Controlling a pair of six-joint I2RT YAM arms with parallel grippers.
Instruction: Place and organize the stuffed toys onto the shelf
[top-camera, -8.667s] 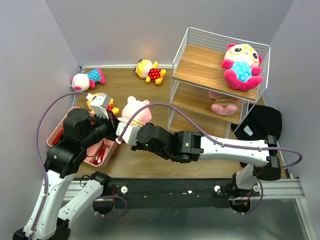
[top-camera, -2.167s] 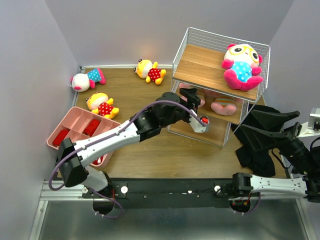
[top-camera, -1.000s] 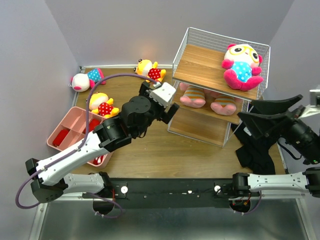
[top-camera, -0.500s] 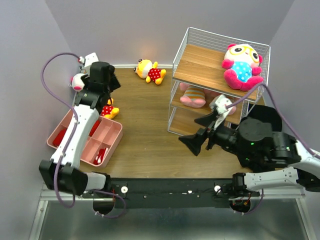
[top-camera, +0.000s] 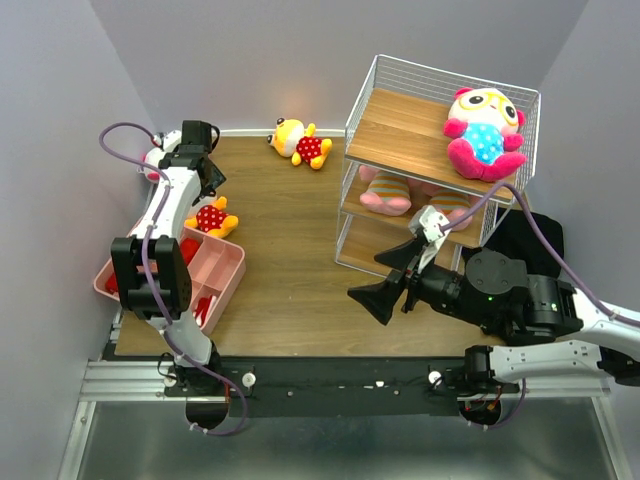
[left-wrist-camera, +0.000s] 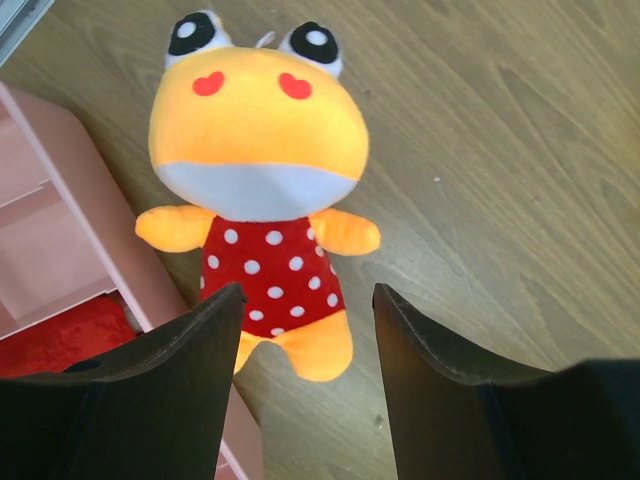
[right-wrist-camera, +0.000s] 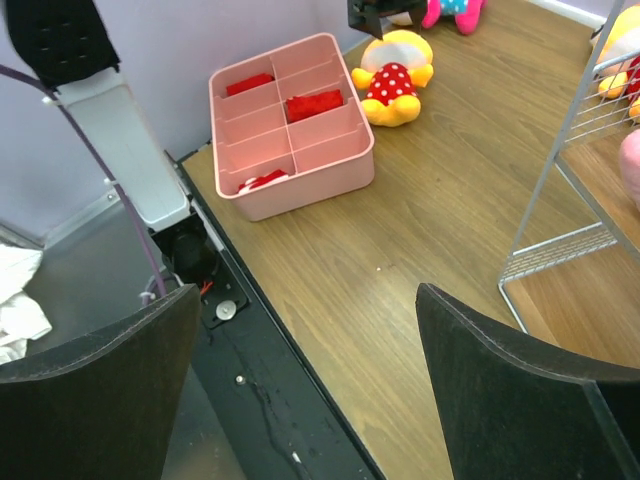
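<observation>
Yellow stuffed toy (left-wrist-camera: 258, 170) lies beside pink tray (left-wrist-camera: 95, 200), under parted left jaws.

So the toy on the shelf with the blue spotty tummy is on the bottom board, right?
No, the toy with the blue spotty tummy sits on the top board of the shelf, not the bottom. The top external view shows it.

white-faced toy (top-camera: 485, 130) atop shelf (top-camera: 400, 125), two pigs (top-camera: 385, 195) mid-tier; yellow toys (top-camera: 210, 217) lying off-shelf

White links (top-camera: 162, 212), black joints (top-camera: 500, 288), purple cables (top-camera: 113, 131) — left claw (left-wrist-camera: 305, 295) and right claw (right-wrist-camera: 308, 292) broad, matte black.
</observation>
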